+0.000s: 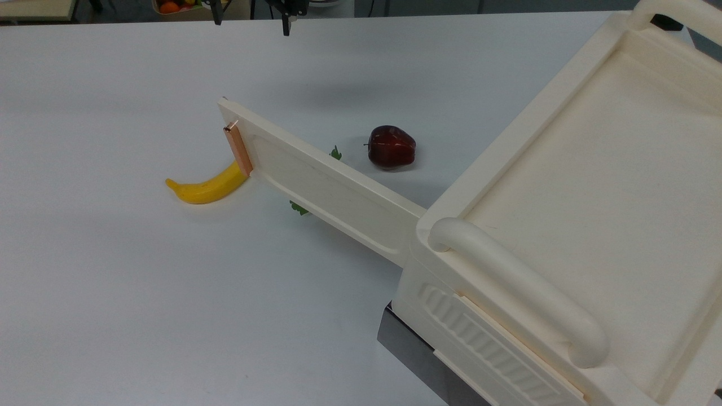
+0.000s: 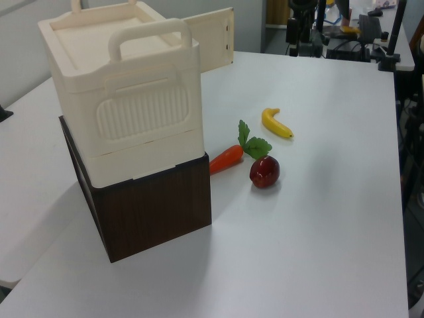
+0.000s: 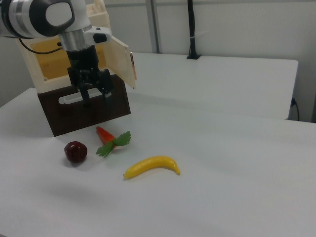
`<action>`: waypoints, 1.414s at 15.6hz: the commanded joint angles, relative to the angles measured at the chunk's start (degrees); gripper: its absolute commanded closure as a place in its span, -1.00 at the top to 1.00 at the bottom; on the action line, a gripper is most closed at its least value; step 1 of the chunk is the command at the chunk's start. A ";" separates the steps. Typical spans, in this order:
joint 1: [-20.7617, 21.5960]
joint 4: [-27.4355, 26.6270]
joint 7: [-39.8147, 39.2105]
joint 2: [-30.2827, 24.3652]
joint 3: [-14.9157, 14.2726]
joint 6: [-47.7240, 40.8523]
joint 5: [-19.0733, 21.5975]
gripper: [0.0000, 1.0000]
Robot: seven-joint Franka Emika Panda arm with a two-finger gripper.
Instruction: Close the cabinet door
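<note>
I read no writing anywhere; my gripper [image 3: 96, 95] hangs open and empty before the cabinet [image 3: 39, 61], its door [image 3: 121, 61] ajar.

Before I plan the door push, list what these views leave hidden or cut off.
- Carrot: in the top view the door covers all but its leaves.
- Cabinet interior: faces away in the left view; the arm blocks part in the right view.
- End effector: cut by the top view's upper edge.
- Banana: one end sits behind the door handle in the top view.
</note>
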 commanded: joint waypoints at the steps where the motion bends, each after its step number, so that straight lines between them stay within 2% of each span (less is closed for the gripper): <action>1: -0.80 -0.98 0.25 -1.47 -0.16 -1.08 -0.38 1.00; 8: -0.73 -0.89 0.25 -1.29 -0.24 -0.64 -0.38 1.00; 9: -0.73 -0.89 0.25 -1.29 -0.16 -0.47 -0.38 0.94; 10: -0.73 -0.89 0.17 -1.20 -0.16 -0.38 -0.38 0.70; 12: -0.73 -0.89 0.17 -1.03 -0.16 -0.29 -0.03 0.00; 15: -0.72 -0.89 0.17 -0.85 -0.16 -0.29 0.23 -0.92; 16: -0.73 -0.71 0.25 -0.76 -0.16 -0.29 0.24 -1.00; 22: -0.99 0.86 0.34 -0.59 -0.24 1.63 0.32 -1.00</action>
